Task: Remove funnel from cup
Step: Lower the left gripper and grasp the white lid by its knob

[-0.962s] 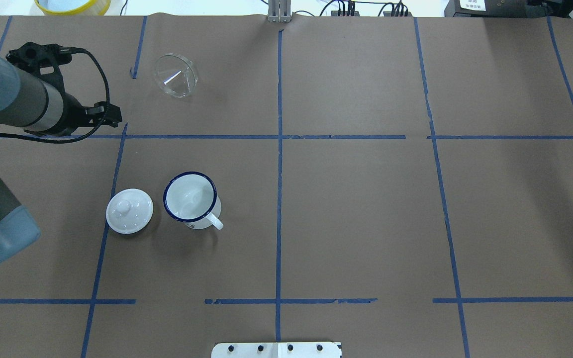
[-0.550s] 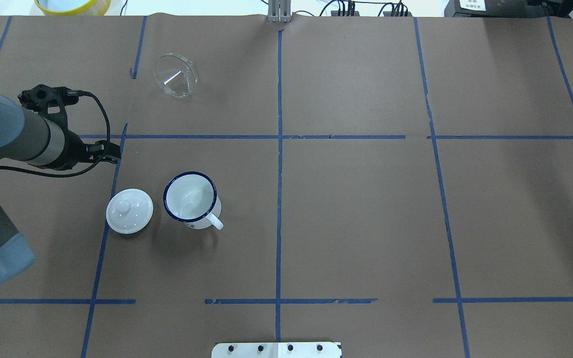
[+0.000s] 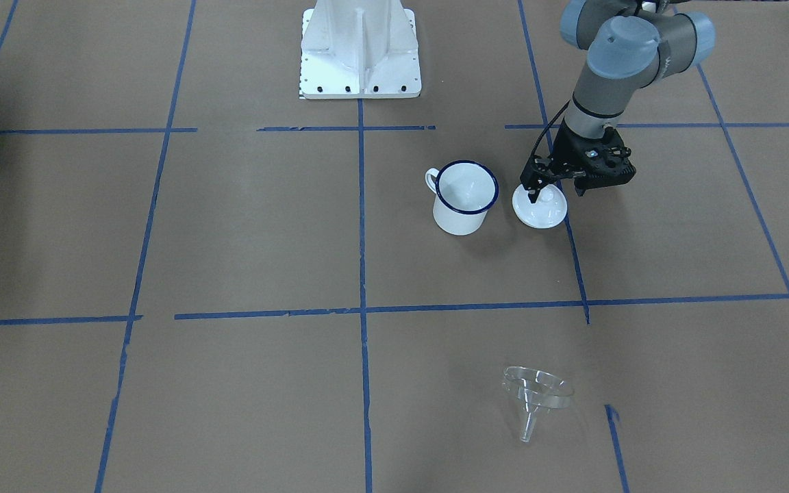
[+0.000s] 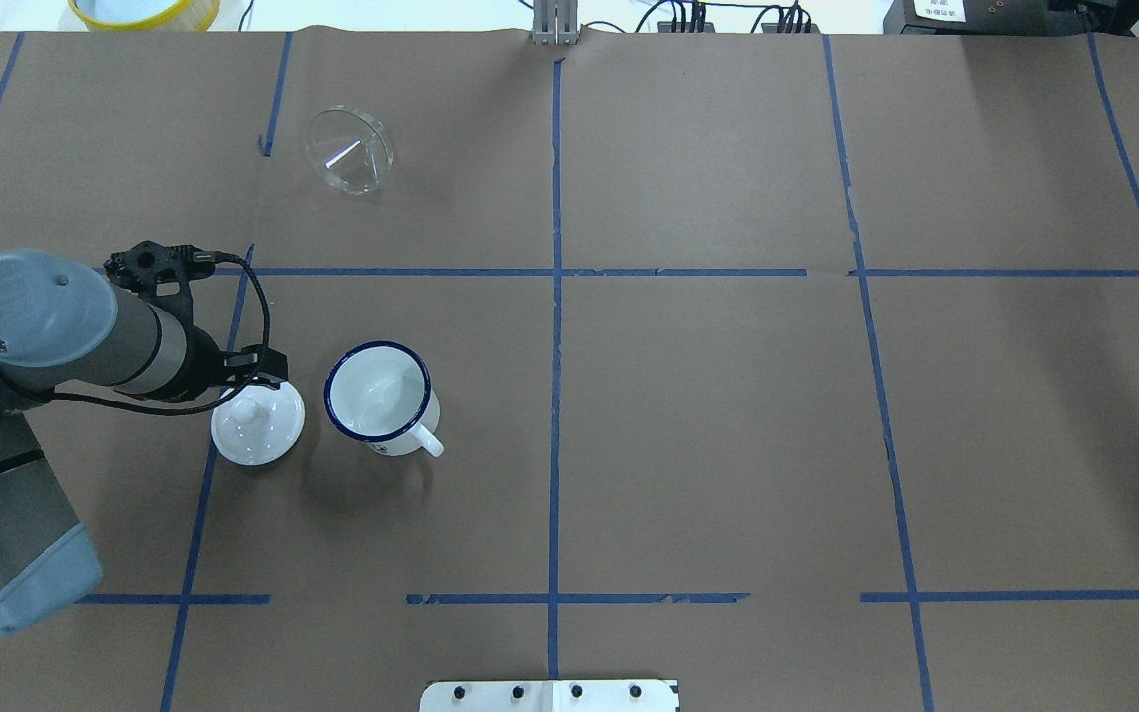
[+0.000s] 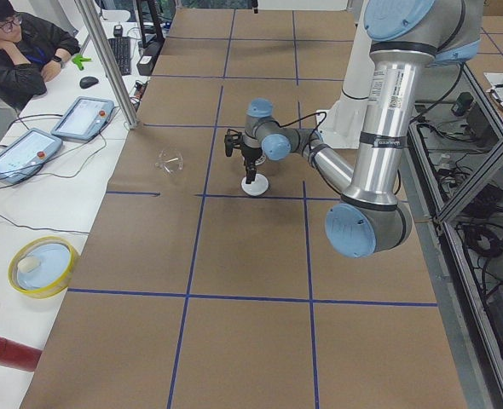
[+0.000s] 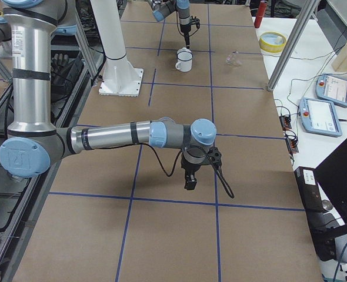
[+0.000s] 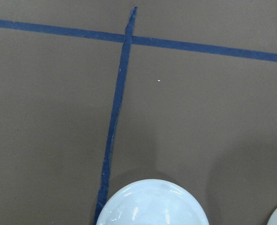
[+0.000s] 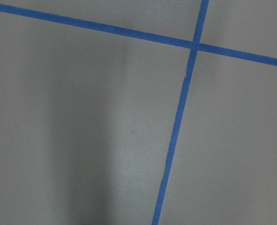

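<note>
The clear funnel lies on its side on the brown table, far from the cup; it also shows in the front view. The white cup with a blue rim stands upright and empty. My left gripper hangs over the white knobbed lid beside the cup. Its fingers are open and empty, and I cannot tell whether they touch the lid. The left wrist view shows only the lid's edge. My right gripper shows only in the right side view, well above bare table far from the cup. I cannot tell whether it is open or shut.
The robot's white base plate stands at the table's near edge. A yellow bowl sits beyond the far edge. An operator sits at a side desk with tablets. Blue tape lines cross the table.
My left arm has swung toward the robot and to the right in the overhead view, from near the funnel's side to over the lid. Funnel, cup and lid have not moved.
</note>
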Controlling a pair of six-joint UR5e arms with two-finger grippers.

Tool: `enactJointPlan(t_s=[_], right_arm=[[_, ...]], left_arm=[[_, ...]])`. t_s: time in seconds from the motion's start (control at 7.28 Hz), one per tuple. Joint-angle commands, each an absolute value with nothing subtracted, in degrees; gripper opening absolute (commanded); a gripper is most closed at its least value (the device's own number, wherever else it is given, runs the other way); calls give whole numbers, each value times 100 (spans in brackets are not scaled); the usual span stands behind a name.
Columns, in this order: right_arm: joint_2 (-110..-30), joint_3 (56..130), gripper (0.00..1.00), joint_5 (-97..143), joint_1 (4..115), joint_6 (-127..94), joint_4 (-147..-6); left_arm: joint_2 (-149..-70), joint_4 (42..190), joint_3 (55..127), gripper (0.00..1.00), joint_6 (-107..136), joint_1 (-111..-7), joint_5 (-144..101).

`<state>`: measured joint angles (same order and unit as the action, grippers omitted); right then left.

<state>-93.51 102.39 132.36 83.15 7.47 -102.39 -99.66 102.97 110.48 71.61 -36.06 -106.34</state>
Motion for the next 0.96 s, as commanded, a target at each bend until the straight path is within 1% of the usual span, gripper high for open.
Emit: enactJointPlan(t_s=[0.0, 0.82], right_arm=[[-9352, 10239, 100, 13236, 8314, 747, -10239], [-9352, 10239, 100, 13236, 8314, 747, -10239]], left_arm=[[-9975, 10336, 10952, 87, 7172, -3560, -10635], [-9984, 10529, 10794, 86, 7137, -3472, -10644]])
